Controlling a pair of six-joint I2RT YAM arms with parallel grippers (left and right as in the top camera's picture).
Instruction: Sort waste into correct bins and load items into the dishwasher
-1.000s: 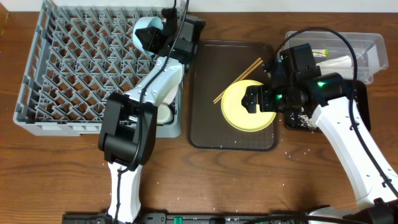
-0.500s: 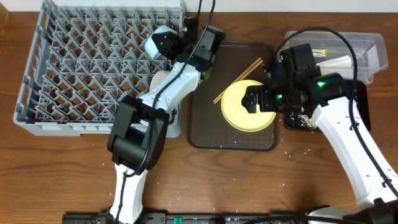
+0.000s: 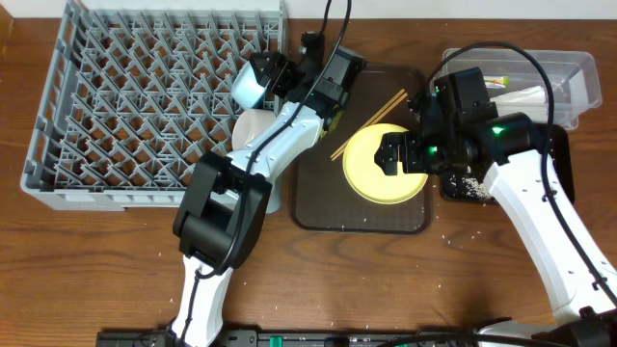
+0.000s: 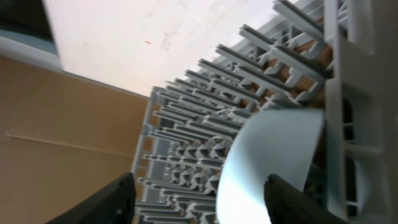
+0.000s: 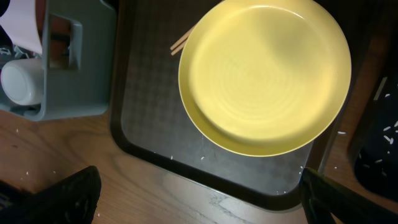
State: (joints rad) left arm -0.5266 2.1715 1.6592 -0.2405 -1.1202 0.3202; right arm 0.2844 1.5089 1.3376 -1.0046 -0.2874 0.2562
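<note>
The light blue bowl (image 3: 248,90) leans on its edge at the right rim of the grey dishwasher rack (image 3: 145,96). My left gripper (image 3: 272,75) stands open around it. In the left wrist view the bowl (image 4: 267,155) lies close to the right finger, and the left finger is well apart from it. A white bowl (image 3: 253,125) sits just below. My right gripper (image 5: 202,193) hangs open over the yellow plate (image 5: 264,71). The chopsticks (image 3: 369,123) lie behind the plate (image 3: 386,164).
Plate and chopsticks rest on a brown serving tray (image 3: 318,193). A clear tub (image 3: 574,67) at the back right holds a wrapper (image 3: 496,81) and a napkin (image 3: 523,96). The black tray (image 3: 564,159) holds rice scraps (image 3: 468,183). A white cup (image 5: 18,81) sits in the rack's side pocket.
My left gripper has gone from shut on the blue bowl to open, and the arm has swung right. The bowl came down toward the rack's right rim. The right arm has stayed still.
</note>
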